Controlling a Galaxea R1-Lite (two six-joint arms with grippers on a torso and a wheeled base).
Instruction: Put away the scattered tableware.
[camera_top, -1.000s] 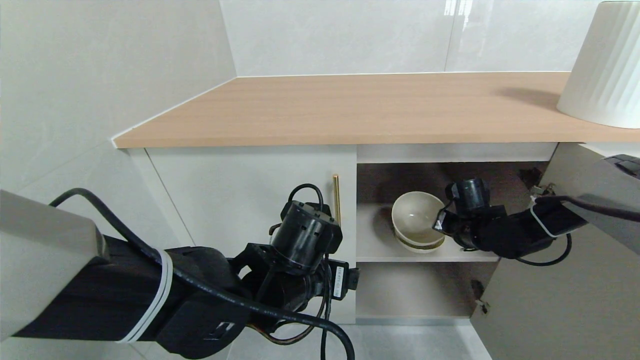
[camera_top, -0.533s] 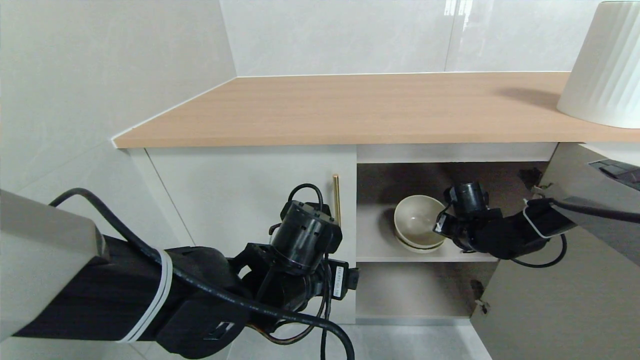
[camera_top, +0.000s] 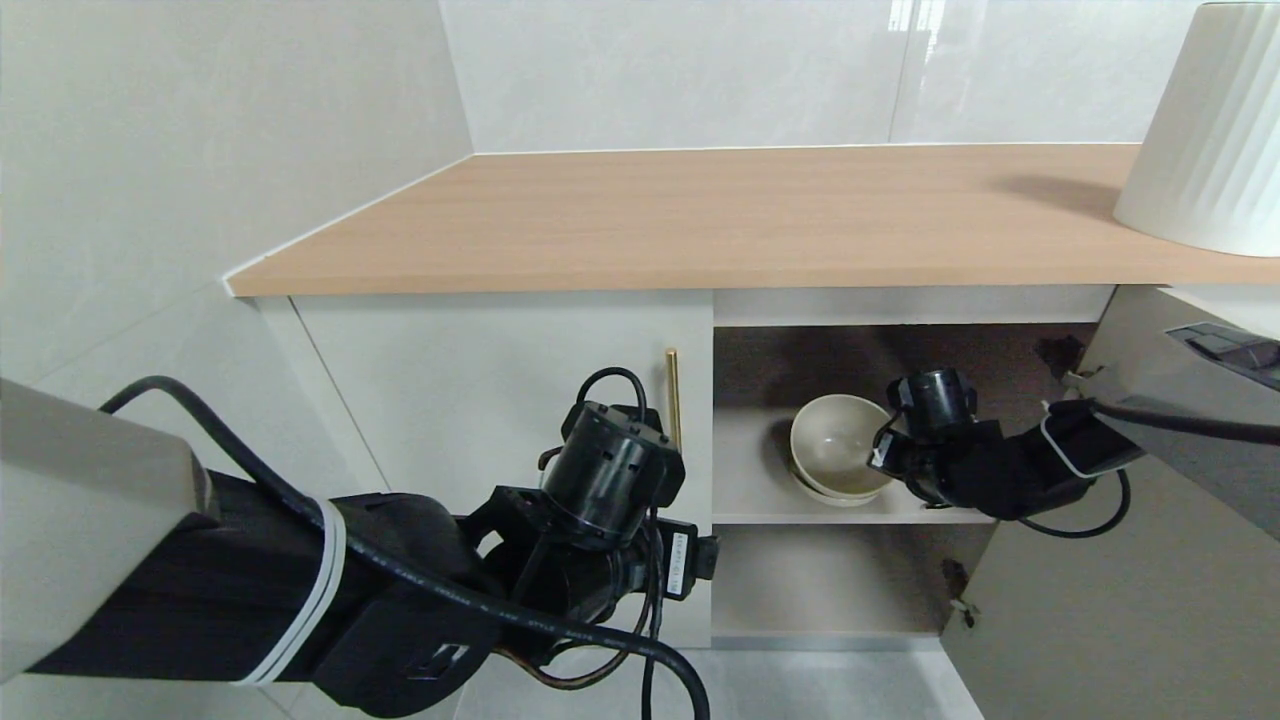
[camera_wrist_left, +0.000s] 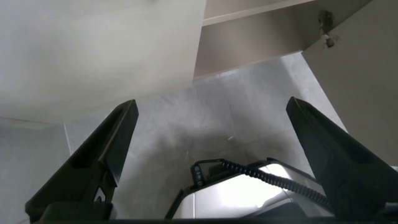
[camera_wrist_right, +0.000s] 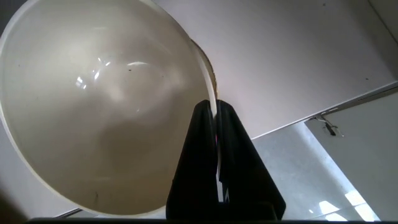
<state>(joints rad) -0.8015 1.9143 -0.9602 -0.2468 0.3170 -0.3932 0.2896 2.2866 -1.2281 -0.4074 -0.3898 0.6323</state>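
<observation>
A cream bowl (camera_top: 835, 443) tilts toward me on the middle shelf (camera_top: 745, 495) of the open cabinet, resting in a second bowl (camera_top: 838, 493) beneath it. My right gripper (camera_top: 880, 455) is shut on the cream bowl's right rim. In the right wrist view its dark fingers (camera_wrist_right: 202, 162) pinch the thin rim of the cream bowl (camera_wrist_right: 106, 106). My left gripper (camera_wrist_left: 217, 162) hangs low in front of the closed left door, pointing down at the grey floor. It is open wide with nothing between its fingers (camera_wrist_left: 102, 158).
The closed left door carries a gold handle (camera_top: 672, 395). The right door (camera_top: 1130, 590) is swung open beside my right arm. A white ribbed vessel (camera_top: 1210, 130) stands on the wooden countertop (camera_top: 700, 220). The bottom compartment (camera_top: 830, 585) has free room.
My right gripper has carried the cream bowl a little deeper into the cabinet and lower, down onto the second bowl. The left arm has not moved.
</observation>
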